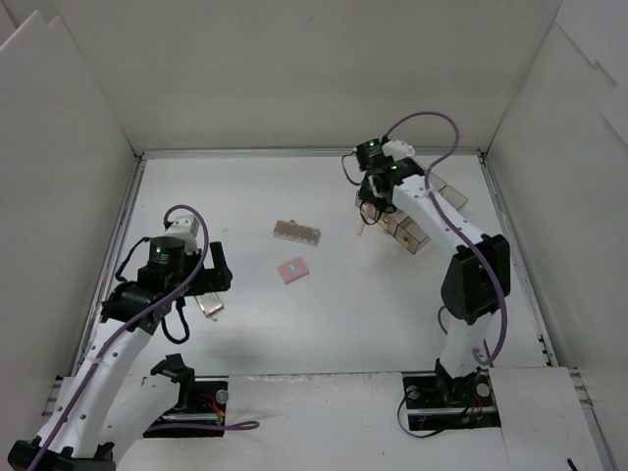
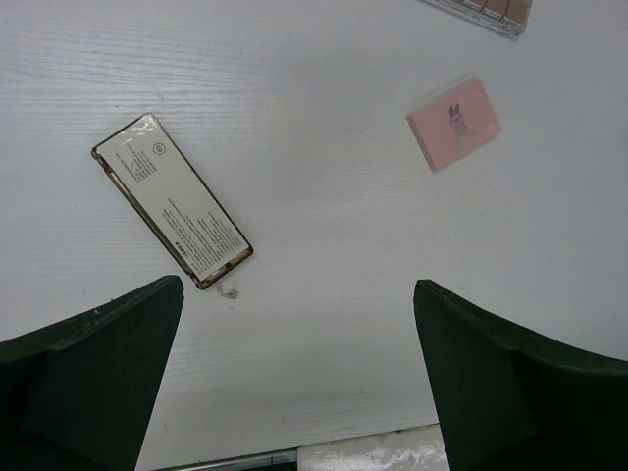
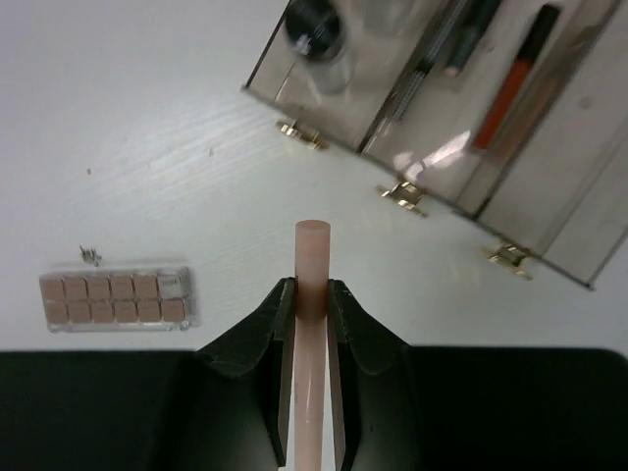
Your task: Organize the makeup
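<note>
In the lower left of the top view, the left end effector (image 1: pixel 214 278) hangs over the desk (image 1: pixel 392 314) with its 2 fingers wide apart and nothing between them. In the left wrist view the silver case (image 2: pixel 172 201) lies flat, up and left of the open fingers. Its long side runs from upper left to lower right, so I think the fingers must turn to close across its short side. The pink compact (image 2: pixel 453 124) sits in the upper right of that view. The brown palette (image 1: pixel 297 233) lies in the middle of the top view. On the right, the right end effector (image 3: pixel 310 294) is pinched tight on the peach stick (image 3: pixel 311 250), which points straight up the frame. The tray (image 3: pixel 589 147) lies up and right of the stick's tip, with pencils (image 3: pixel 432 59) inside. The right arm is much nearer the tray, so the stick likely goes there next
</note>
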Motion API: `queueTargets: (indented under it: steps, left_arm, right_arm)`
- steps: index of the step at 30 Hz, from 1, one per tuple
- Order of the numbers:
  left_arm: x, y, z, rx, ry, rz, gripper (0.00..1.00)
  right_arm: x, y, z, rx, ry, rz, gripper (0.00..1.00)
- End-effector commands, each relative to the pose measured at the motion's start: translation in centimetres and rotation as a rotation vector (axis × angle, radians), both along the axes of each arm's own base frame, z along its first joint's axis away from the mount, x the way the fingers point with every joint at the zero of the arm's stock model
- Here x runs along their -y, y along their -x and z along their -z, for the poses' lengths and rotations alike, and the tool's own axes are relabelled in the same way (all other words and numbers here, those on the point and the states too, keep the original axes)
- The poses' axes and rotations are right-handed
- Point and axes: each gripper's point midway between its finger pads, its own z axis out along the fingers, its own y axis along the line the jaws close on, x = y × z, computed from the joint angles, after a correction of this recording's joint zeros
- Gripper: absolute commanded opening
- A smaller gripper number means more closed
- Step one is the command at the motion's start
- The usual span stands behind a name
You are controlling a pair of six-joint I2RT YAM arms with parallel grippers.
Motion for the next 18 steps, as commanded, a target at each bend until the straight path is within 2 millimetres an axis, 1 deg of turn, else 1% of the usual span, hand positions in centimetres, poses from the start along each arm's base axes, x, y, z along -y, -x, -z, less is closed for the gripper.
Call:
queueTargets:
  steps: [1,4,5,7,8,9,10,11,12,13,15,16,17,18]
  left_arm:
    - [0.0,-1.0,-0.9,0.044,0.004,-0.007,1.00]
    - [-0.1,-0.9,-0.8,0.039,0.001,-0.014,0.99]
    - [-0.3,-1.0,-0.7,0.037,-0.005,-0.020,0.99]
    - [-0.4,-1.0,-0.8,0.036,-0.007,-0.026,1.00]
    - [-0.4,-1.0,-0.7,0.034,-0.010,-0.030,0.99]
    - [-0.5,-1.0,-0.7,0.035,-0.010,-0.032,0.99]
    - [-0.5,-1.0,-0.6,0.032,-0.013,-0.032,0.99]
    - [-0.5,-1.0,-0.6,0.029,-0.015,-0.035,1.00]
    - [-0.6,-1.0,-0.5,0.028,-0.015,-0.040,0.99]
    - [-0.6,-1.0,-0.6,0.028,-0.016,-0.041,0.99]
    - [-0.8,-1.1,-0.5,0.025,-0.022,-0.049,0.99]
    - [-0.8,-1.1,-0.4,0.023,-0.021,-0.050,1.00]
    - [-0.8,-1.1,-0.4,0.022,-0.024,-0.050,0.99]
    - [-0.8,-1.1,-0.4,0.024,-0.023,-0.052,1.00]
  right_arm:
    - [5.7,-1.2,-4.5,0.087,-0.009,0.102,0.00]
    - [7.7,-2.0,-4.6,0.086,-0.030,0.142,0.00]
    - [9.2,-2.5,-4.4,0.082,-0.033,0.175,0.00]
    - [10.3,-3.3,-3.9,0.076,-0.046,0.204,0.00]
    - [11.4,-3.9,-3.8,0.078,-0.053,0.230,0.00]
    - [12.0,-4.7,-3.4,0.074,-0.063,0.243,0.00]
    - [12.0,-5.2,-3.2,0.076,-0.071,0.246,0.00]
    - [13.2,-5.8,-3.1,0.079,-0.075,0.272,0.00]
    - [13.2,-6.6,-2.7,0.074,-0.091,0.273,0.00]
    - [14.2,-7.1,-2.4,0.072,-0.096,0.295,0.00]
    - [14.6,-8.2,-2.0,0.074,-0.118,0.313,0.00]
    - [15.4,-8.6,-1.9,0.078,-0.123,0.331,0.00]
    - [15.8,-8.8,-1.7,0.075,-0.128,0.342,0.00]
    - [16.0,-9.5,-1.5,0.079,-0.132,0.347,0.00]
